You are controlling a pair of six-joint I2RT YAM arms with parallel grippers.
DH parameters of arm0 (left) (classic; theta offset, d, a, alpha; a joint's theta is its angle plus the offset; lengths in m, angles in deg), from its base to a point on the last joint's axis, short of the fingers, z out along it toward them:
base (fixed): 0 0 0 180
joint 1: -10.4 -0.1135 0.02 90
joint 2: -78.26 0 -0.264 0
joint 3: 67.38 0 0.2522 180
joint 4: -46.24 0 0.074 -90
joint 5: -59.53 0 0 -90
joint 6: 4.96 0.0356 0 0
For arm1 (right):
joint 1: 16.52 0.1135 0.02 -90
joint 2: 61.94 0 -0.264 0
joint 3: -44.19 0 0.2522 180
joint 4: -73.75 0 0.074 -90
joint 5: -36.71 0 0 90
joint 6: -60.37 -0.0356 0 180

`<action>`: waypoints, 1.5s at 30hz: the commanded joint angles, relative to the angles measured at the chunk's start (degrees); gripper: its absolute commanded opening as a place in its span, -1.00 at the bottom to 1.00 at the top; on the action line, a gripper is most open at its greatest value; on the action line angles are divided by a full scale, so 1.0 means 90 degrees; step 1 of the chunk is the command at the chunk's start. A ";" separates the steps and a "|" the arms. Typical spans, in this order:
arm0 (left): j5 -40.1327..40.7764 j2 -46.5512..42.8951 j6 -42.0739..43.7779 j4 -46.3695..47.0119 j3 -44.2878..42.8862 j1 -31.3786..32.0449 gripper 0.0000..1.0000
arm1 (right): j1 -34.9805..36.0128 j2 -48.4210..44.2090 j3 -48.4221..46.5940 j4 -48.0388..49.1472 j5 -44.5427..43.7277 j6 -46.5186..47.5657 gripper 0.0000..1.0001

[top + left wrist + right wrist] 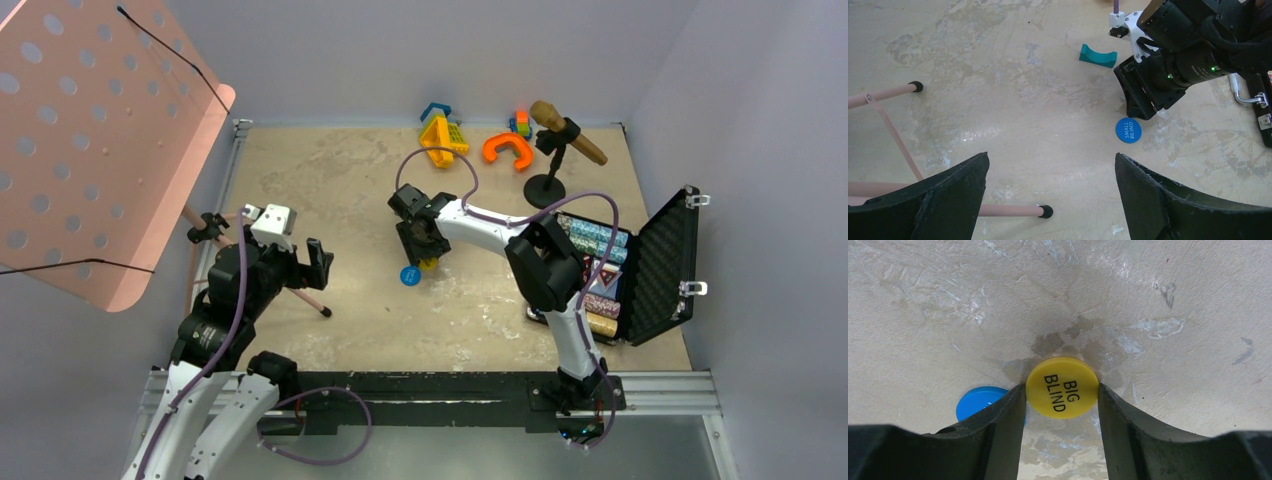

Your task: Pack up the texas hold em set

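Note:
A yellow token (pixel 1062 387) marked BIG BLIND lies on the table, and my right gripper (pixel 1060 388) is shut on it, one fingertip against each side. From above, that gripper (pixel 424 252) points down at mid-table over the yellow token (pixel 431 263). A blue token (pixel 410 275) marked SMALL BLIND (pixel 1128 130) lies just beside it, partly hidden behind the left finger (pixel 998 415). The black case (pixel 662 262) stands open at the right, with chip rows (pixel 596 248) inside. My left gripper (pixel 1050 160) is open over bare table at the left (pixel 306 262), holding nothing.
A pink perforated music stand (pixel 100 140) leans over the left side, its legs (pixel 1013 210) on the table under my left gripper. A teal curved piece (pixel 1097 55) lies beyond the right gripper. Plastic toys (pixel 443 133), an orange piece (pixel 508 148) and a microphone on a stand (pixel 560 135) sit at the back.

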 commanded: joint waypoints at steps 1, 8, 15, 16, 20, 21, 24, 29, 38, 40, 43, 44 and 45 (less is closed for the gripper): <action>0.0001 -0.0047 0.0005 0.0138 -0.0041 0.0005 0.99 | 0.0032 0.0261 -0.0051 -0.0126 0.0184 -0.0003 -0.08; -0.0005 -0.0057 0.0005 0.0135 -0.0039 0.0005 0.99 | 0.0026 -0.0061 0.0006 0.0079 0.0415 0.0082 -0.41; -0.0005 -0.0058 0.0000 0.0140 -0.0036 0.0003 0.98 | 0.0026 -0.0563 0.0099 0.0162 0.0372 0.0065 -0.60; -0.0006 -0.0055 0.0005 0.0138 -0.0043 0.0005 0.99 | 0.0026 -0.0644 0.0130 0.0154 0.0326 0.0066 -0.61; 0.0002 -0.0066 0.0005 0.0137 -0.0042 0.0005 0.99 | 0.0012 -0.1003 0.0311 0.0111 0.0144 0.0065 -0.62; 0.0003 -0.0067 0.0005 0.0125 -0.0040 0.0005 0.99 | 0.0001 -0.1111 0.0364 0.0094 0.0090 0.0074 -0.63; 0.0020 -0.0077 0.0005 0.0130 -0.0043 0.0005 0.99 | -0.0138 -0.1499 0.0666 0.0049 -0.0002 0.0075 -0.63; 0.0027 -0.0120 0.0002 0.0129 -0.0043 0.0004 0.99 | -0.0690 -0.2605 0.1657 0.0122 0.0039 0.0039 -0.65; -0.0076 -0.0169 -0.0005 0.0154 -0.0037 0.0005 0.98 | -0.3047 -0.4756 0.3855 0.0128 0.0241 0.0529 -0.67; -0.0101 -0.0174 -0.0005 0.0171 -0.0041 0.0005 0.99 | -0.3736 -0.5135 0.4115 0.0164 0.0252 0.0741 -0.67; -0.0171 -0.0165 -0.0012 0.0187 -0.0045 0.0004 0.99 | -0.4723 -0.5443 0.4298 0.0290 0.0323 0.0982 -0.67; -0.0188 -0.0170 -0.0014 0.0183 -0.0045 0.0005 0.99 | -0.5069 -0.5475 0.4288 0.0314 0.0330 0.1009 -0.68; -0.0190 -0.0168 -0.0014 0.0192 -0.0050 0.0004 0.99 | -0.5248 -0.5471 0.4235 0.0332 0.0343 0.1020 -0.68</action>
